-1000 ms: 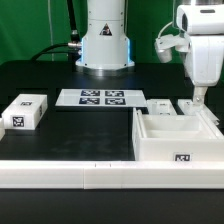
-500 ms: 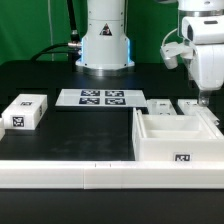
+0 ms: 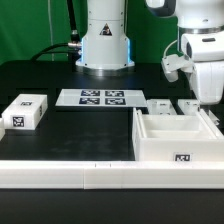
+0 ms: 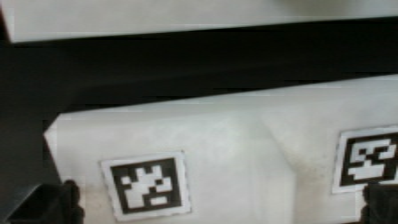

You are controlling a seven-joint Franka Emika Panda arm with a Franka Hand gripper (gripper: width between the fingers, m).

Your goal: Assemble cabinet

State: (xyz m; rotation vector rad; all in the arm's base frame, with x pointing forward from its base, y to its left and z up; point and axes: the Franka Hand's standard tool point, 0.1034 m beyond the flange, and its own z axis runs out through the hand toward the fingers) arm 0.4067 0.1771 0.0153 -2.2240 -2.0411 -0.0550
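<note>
Exterior view, pincer (image 3: 207,102) low by cabinet (image 3: 155,148) back wall, tips unclear, but wrist view shows them spread.

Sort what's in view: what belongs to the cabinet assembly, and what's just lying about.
Belongs to the job:
cabinet
hand, near the cabinet's back edge
large tagged block, probably a loose part
two small tagged blocks behind the cabinet, probably loose parts

Just lying there:
marker board
white front rail

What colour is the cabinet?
White cabinet with a black-and-white tag; exterior view shows it best.
</note>
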